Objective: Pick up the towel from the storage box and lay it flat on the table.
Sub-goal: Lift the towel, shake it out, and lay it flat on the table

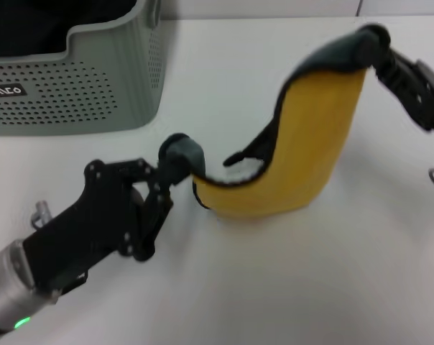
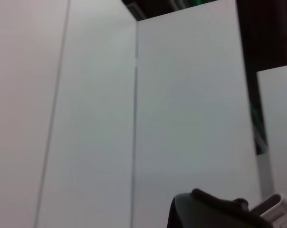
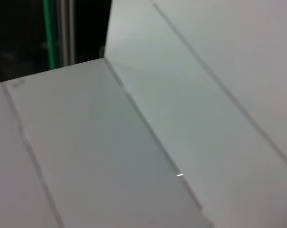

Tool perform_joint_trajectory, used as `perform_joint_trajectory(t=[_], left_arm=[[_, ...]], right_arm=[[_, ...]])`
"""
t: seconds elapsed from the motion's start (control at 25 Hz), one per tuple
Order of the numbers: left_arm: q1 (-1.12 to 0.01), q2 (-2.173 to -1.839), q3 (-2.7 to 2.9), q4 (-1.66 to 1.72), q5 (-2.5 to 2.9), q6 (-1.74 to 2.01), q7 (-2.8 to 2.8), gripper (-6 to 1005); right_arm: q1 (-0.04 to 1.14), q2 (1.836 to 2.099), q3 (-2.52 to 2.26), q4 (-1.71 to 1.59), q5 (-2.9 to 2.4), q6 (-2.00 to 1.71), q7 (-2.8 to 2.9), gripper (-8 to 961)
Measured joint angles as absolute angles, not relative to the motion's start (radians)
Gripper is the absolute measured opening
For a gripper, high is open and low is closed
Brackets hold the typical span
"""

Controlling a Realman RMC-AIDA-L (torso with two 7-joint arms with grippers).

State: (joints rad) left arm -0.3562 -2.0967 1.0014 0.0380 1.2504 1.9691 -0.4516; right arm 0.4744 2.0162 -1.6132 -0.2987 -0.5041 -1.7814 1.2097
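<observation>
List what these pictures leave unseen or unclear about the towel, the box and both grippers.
- Head view: the left gripper pinches one corner of the towel; cloth wraps its fingertips.
- Head view: the right gripper holds the raised corner; its arm runs off the frame edge.
- Head view: the storage box is cut by the top and left edges; its inside is dark.
- Both wrist views show mostly pale panels, with just a bit of dark cloth at the bottom of the left one.
- Towel's underside against the table: hidden.

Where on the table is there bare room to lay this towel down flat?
Bare table lies in front of the towel, between the left tool and the right tool. More lies behind, right of the storage box. It is crowded at the box and around the left arm.
</observation>
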Motion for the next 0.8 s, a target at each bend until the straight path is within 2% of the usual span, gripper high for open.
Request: perform_joint_trajectory(t=[0.48, 0.68, 0.8], left_arm=[[-0.23, -2.098, 1.237, 0.184, 1.241, 2.04, -0.546, 8], [-0.107, -2.097, 1.416, 0.318, 1.115, 2.044, -0.59, 8], [0.002, -2.074, 1.576, 0.455, 0.969, 2.045, -0.594, 7]], right_arm=[[0.361, 2.024, -1.641, -0.297, -0.691, -1.952, 1.197, 7], [0.355, 2.025, -1.72, -0.288, -0.719, -2.043, 1.197, 7], [0.355, 2.02, -1.749, -0.28, -0.719, -2.112, 1.195, 7]])
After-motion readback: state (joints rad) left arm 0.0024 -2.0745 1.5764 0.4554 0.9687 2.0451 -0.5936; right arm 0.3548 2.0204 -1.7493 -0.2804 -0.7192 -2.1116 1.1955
